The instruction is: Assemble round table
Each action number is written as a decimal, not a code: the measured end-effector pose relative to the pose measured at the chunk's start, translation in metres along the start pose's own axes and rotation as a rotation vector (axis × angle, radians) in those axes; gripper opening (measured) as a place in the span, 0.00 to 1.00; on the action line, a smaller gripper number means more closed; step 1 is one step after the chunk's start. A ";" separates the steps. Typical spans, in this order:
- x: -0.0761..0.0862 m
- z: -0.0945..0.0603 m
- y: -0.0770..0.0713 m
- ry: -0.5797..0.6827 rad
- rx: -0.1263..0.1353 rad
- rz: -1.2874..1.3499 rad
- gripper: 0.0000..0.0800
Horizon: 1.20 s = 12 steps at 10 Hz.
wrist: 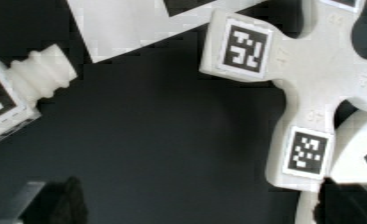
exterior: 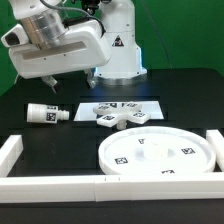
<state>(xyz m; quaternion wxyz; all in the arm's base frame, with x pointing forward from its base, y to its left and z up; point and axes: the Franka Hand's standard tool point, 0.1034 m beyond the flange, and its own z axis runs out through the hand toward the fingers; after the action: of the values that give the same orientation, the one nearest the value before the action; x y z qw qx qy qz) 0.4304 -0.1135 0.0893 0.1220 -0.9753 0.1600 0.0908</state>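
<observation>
Round-table parts are laid out separately, with the gripper held above them.

The large round disc (exterior: 160,153) is seen lying flat on the black table (exterior: 60,140), rim upward, with square tags on its face. Just behind the disc, the small cross-shaped foot (exterior: 120,118) is laid flat on the marker board (exterior: 112,103), overlapping it. Behind the disc and toward the exterior view's left, the short leg (exterior: 45,113) is laid on its side, apart from the foot. The disc is bordered by white rails (exterior: 50,185) in front and on both sides. The gripper (exterior: 49,82) is held in the air above the leg, nothing being touched; its jaws are parted.
</observation>
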 end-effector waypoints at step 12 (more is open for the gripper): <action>0.000 0.003 0.019 -0.036 0.119 0.604 0.81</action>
<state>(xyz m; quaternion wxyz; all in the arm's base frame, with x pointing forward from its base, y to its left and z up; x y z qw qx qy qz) 0.4233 -0.1301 0.0826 0.1492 -0.8730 0.4455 0.1309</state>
